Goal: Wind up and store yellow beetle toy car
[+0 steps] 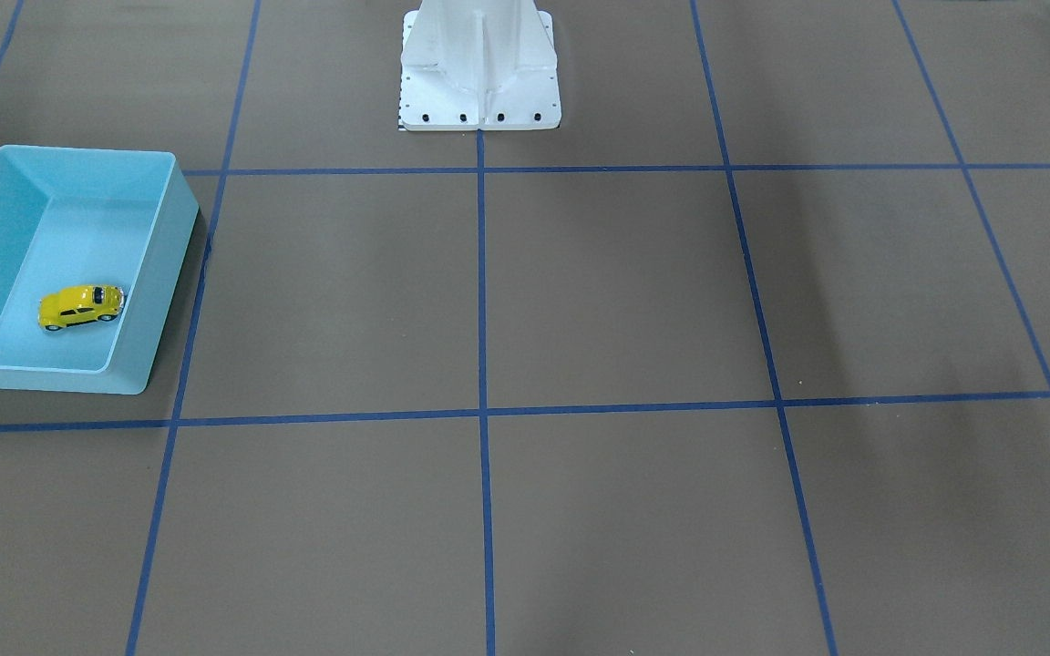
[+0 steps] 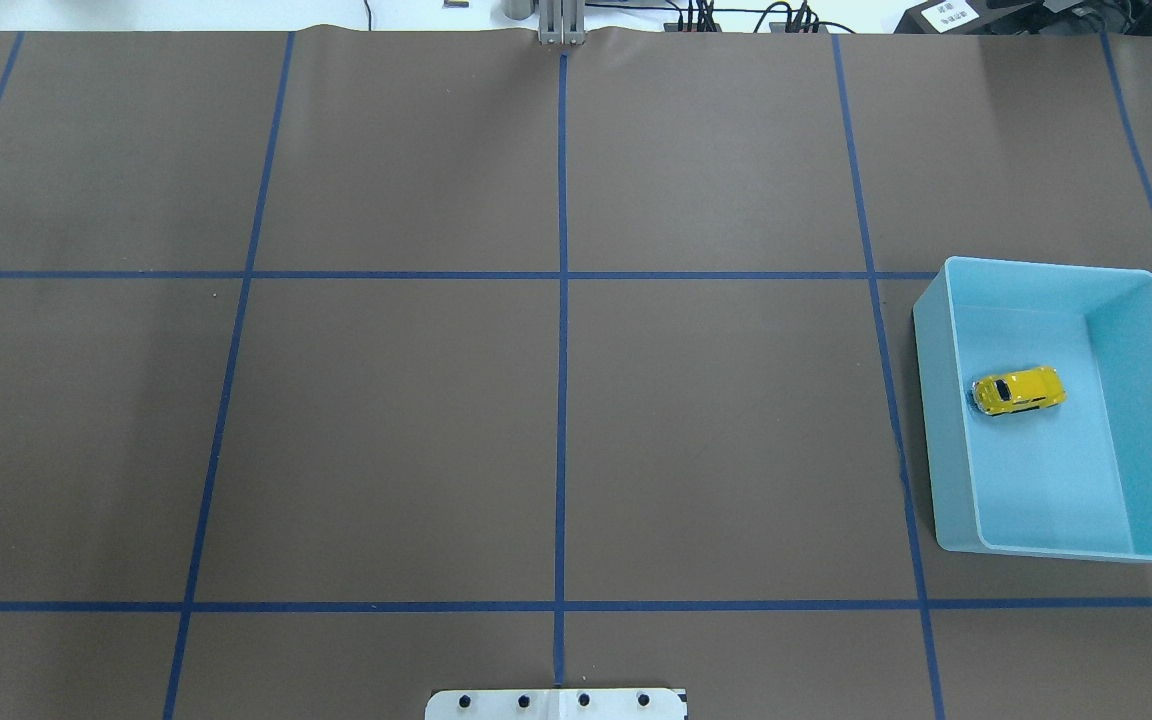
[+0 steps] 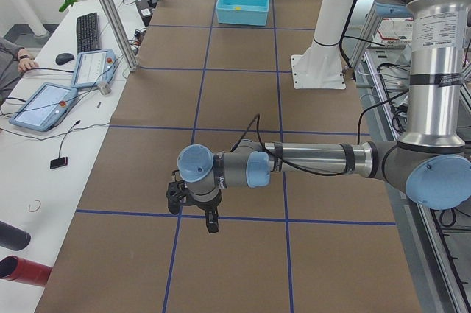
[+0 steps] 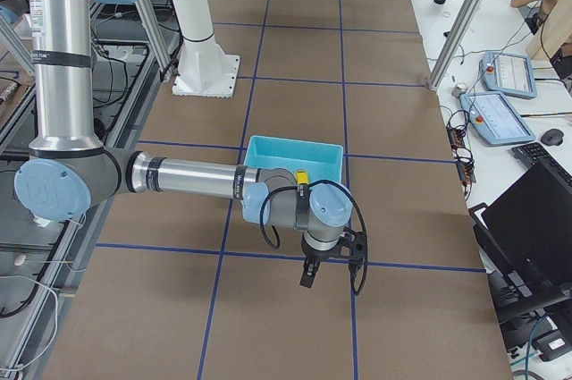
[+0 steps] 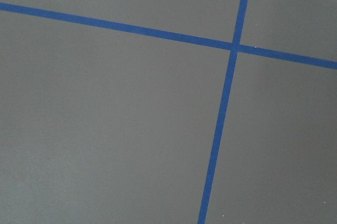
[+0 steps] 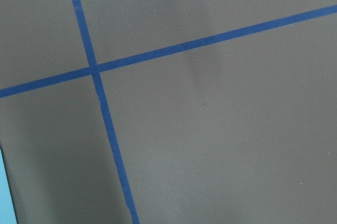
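Note:
The yellow beetle toy car [image 1: 80, 307] stands on its wheels inside the light blue bin [image 1: 160, 273], near one long wall. The overhead view shows the car [image 2: 1018, 391] in the bin [image 2: 941, 420] at the table's right. No gripper is near it. My left gripper [image 3: 212, 219] shows only in the exterior left view, high over the table far from the bin [image 3: 243, 6]. My right gripper [image 4: 308, 273] shows only in the exterior right view, just past the bin [image 4: 295, 155]. Both are open. Both wrist views show the brown table and blue tape.
The white robot base [image 1: 479, 73] stands at the table's robot-side edge. Blue tape lines grid the brown table. Operator tablets [image 3: 44, 103] and aluminium posts [image 3: 110, 18] lie beyond the far edge. A sliver of the bin [image 6: 2, 192] shows in the right wrist view.

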